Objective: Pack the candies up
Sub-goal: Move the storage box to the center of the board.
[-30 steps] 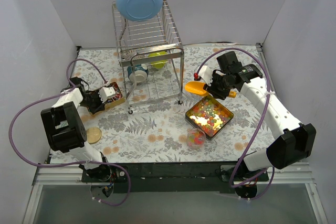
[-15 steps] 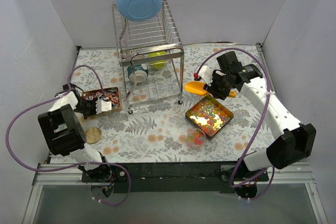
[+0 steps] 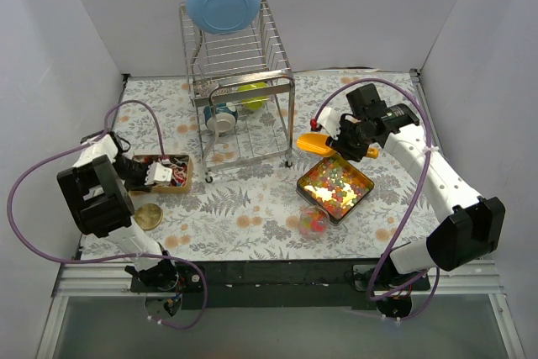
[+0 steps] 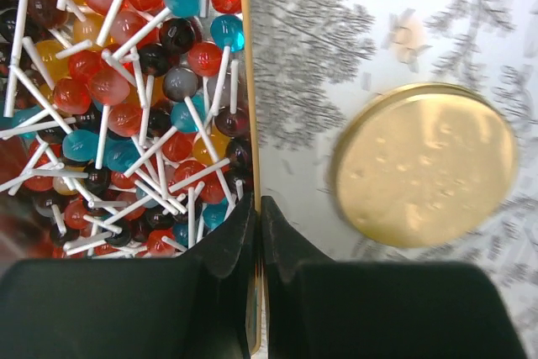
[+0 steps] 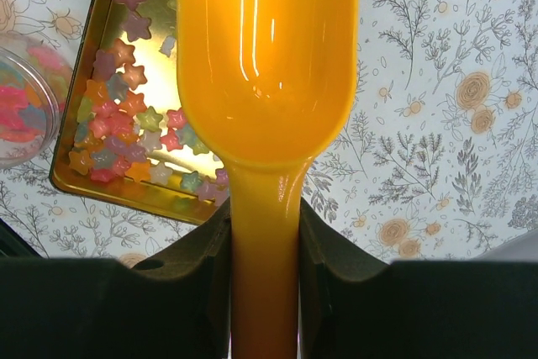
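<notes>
Small star-shaped candies (image 3: 332, 184) in pink, orange, green and purple lie in a gold square tray (image 3: 357, 205); the right wrist view shows them (image 5: 118, 124) in the tray (image 5: 126, 193). My right gripper (image 3: 346, 142) is shut on the handle of an orange scoop (image 3: 315, 142), held empty above the tray's far corner (image 5: 267, 48). A small clear jar (image 3: 313, 222) holding candies stands in front of the tray. My left gripper (image 3: 151, 176) is shut (image 4: 257, 203) on the side wall of a gold tin (image 4: 245, 81) full of red, blue and dark lollipops (image 4: 126, 81).
A round gold lid (image 3: 150, 217) lies near the lollipop tin, also in the left wrist view (image 4: 424, 164). A wire dish rack (image 3: 239, 98) stands at the back middle with a blue bowl (image 3: 223, 0) on top and a cup (image 3: 221, 118) inside.
My left gripper has swung the lollipop tin toward the near left and levelled it beside the gold lid. The right arm and scoop have hardly moved.
</notes>
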Tool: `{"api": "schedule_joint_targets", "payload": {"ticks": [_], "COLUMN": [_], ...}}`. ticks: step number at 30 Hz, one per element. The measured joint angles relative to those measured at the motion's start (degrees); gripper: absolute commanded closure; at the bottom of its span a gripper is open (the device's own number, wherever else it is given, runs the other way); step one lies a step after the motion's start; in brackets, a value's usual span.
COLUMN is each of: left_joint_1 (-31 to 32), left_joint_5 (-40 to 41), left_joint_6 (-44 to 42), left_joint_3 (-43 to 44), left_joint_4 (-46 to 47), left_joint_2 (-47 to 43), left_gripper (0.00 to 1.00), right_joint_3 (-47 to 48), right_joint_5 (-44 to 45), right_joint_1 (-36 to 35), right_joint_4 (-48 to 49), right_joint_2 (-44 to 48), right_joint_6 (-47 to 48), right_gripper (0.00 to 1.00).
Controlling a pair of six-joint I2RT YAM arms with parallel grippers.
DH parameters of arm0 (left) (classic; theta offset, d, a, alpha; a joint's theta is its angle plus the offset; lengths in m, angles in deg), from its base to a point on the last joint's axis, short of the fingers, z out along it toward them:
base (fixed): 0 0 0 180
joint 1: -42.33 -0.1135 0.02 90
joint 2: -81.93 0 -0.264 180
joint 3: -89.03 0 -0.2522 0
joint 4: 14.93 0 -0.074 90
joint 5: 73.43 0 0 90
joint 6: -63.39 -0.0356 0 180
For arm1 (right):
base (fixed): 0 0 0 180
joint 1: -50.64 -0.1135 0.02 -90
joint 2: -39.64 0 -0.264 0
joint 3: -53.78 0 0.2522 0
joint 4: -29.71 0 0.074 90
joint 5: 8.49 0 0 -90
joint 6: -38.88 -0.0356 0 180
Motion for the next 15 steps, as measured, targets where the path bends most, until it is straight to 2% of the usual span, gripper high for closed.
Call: {"api": "schedule_joint_targets", "payload": {"ticks": [6, 15], "left_joint_1": [-0.37, 3.78], "left_joint_5": [5.95, 6.14], "left_joint_6": [-0.04, -0.04], "left_joint_3": [0.04, -8.46], "left_joint_4": [-6.27, -6.16], "left_joint_2": [-0.07, -7.58], "left_gripper": [1.00, 1.00], "right_joint_3": [-0.76, -2.19], "right_joint_5": [0.02, 0.02], "right_joint_1": [0.00, 0.02], "right_joint_4": [0.00, 0.20], "right_joint_2": [0.00, 0.02], "right_joint_6": [0.17, 0.79], "right_gripper": [0.99, 0.99]}}
